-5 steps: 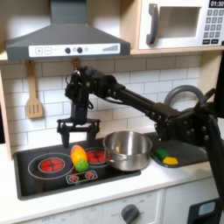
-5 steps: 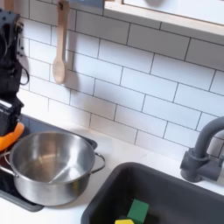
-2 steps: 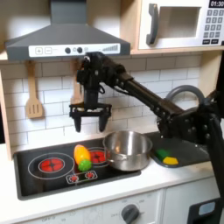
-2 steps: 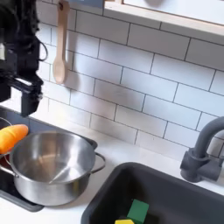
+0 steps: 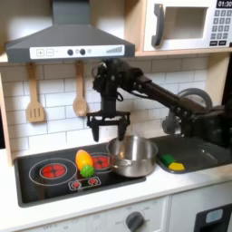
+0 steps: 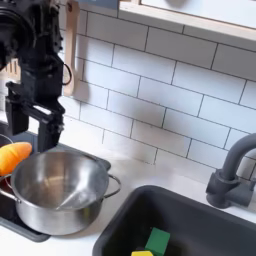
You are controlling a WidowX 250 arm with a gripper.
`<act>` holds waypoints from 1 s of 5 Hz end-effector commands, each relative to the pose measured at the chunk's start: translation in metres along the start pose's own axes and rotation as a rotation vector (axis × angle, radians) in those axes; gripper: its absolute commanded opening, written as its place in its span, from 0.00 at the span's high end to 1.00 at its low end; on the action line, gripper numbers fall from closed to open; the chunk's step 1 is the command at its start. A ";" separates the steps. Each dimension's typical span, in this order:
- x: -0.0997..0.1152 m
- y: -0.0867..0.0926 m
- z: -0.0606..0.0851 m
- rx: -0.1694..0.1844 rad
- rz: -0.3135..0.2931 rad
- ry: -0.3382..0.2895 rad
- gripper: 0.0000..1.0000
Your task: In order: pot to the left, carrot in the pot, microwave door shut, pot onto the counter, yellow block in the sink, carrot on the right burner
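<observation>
Gripper (image 5: pixel 108 126) hangs above the one pot's (image 5: pixel 132 155) rear rim in both exterior views, fingers (image 6: pixel 47 128) spread wide and pointing down, holding nothing and clear of the steel. One carrot (image 5: pixel 83 162) lies on the black cooktop (image 5: pixel 36 184) just beside the pot on the first exterior view's left; the pot itself sits empty just right of the burner nearer the sink (image 6: pixel 190 222). One yellow block (image 5: pixel 176 166) and one flat green piece (image 6: pixel 157 240) lie in the sink, and the single microwave door (image 5: pixel 184 24) is closed
</observation>
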State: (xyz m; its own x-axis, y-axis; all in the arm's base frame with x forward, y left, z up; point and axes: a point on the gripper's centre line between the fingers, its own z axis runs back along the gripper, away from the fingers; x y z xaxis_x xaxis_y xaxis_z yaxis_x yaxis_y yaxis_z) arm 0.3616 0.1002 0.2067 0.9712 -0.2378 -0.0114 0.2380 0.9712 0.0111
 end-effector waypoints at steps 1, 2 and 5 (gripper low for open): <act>-0.008 -0.016 -0.018 -0.032 -0.049 0.034 0.00; -0.010 -0.029 -0.020 -0.035 -0.083 0.040 0.00; -0.004 -0.045 -0.006 -0.014 -0.092 0.012 0.00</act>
State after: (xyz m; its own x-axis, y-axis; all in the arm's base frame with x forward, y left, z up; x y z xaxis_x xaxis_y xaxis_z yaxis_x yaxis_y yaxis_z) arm 0.3433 0.0568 0.1964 0.9441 -0.3278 -0.0353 0.3276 0.9447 -0.0121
